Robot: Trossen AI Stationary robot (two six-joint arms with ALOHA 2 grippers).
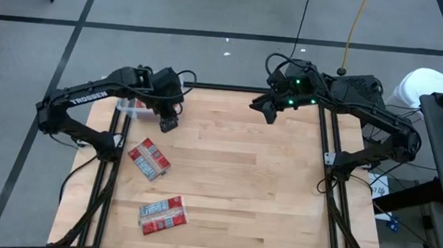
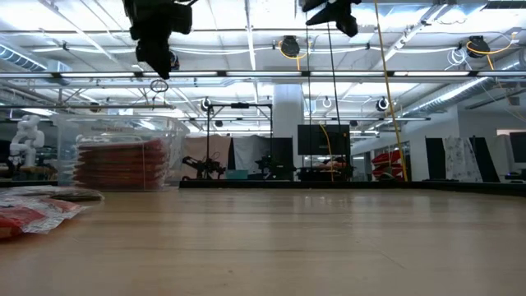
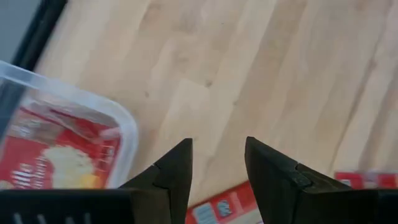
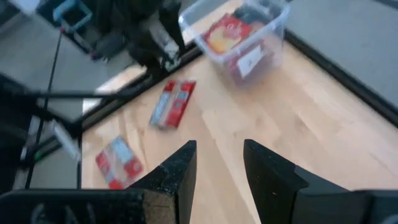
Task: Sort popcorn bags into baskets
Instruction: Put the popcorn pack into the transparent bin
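A pale wooden tabletop (image 1: 233, 180) on a dark frame fills the middle of a grey-floored workshop, ceiling lights strung away behind it. Nearest the front edge lies one flat red foil popcorn bag, showing its silvery-white and blue panel. A little farther in, another popcorn bag (image 1: 149, 159) lies skewed, red with cream print. I'd guess these packets are light, crinkly and slippery, easily sliding on the wood, so a pinch across a short sealed edge looks safest, not the puffed middle. Beyond them the left gripper (image 1: 168, 123) hangs high over bare wood just beside the basket, its fingers apart with nothing between them. The clear plastic rectangular tub (image 1: 131, 109) sits at the far left corner, already holding a stack of red packets. At the far edge the right gripper (image 1: 268, 112) waits up high, fingers likewise apart and empty
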